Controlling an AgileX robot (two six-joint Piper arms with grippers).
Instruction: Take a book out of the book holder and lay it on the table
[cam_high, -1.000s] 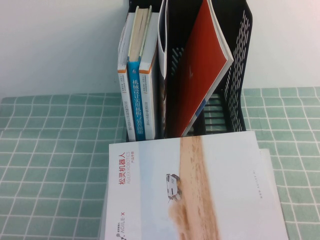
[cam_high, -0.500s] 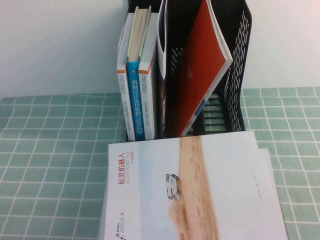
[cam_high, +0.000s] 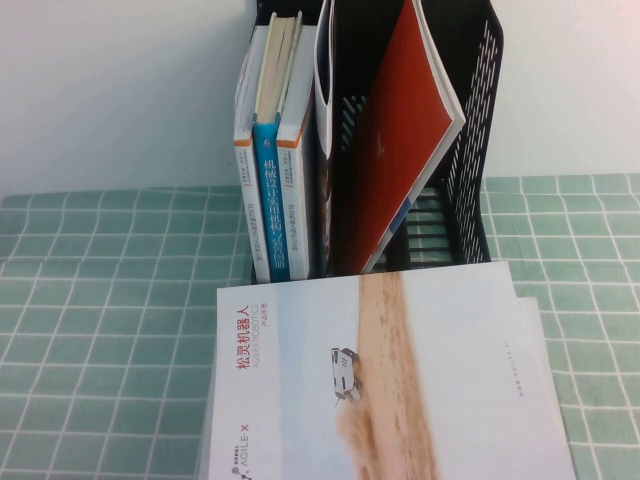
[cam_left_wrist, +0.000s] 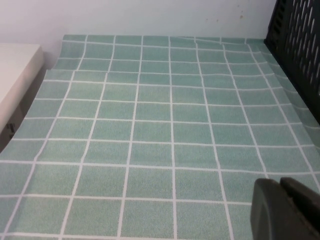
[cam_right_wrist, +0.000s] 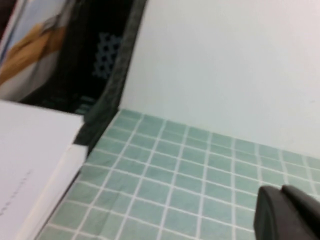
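Three upright books (cam_high: 273, 150) and a leaning red-covered book (cam_high: 400, 150) filled the tall black perforated book holder (cam_high: 470, 170). Just before it, the white sandy-banded book (cam_high: 390, 380) lay flat on the green gridded table (cam_high: 100, 330). Left gripper (cam_left_wrist: 287, 210) and right gripper (cam_right_wrist: 287, 215) hovered beside it; both were closed

Red-covered book (cam_high: 400, 150) — leaning diagonally in a slot; three upright books (cam_high: 275, 150) — leftmost slot.
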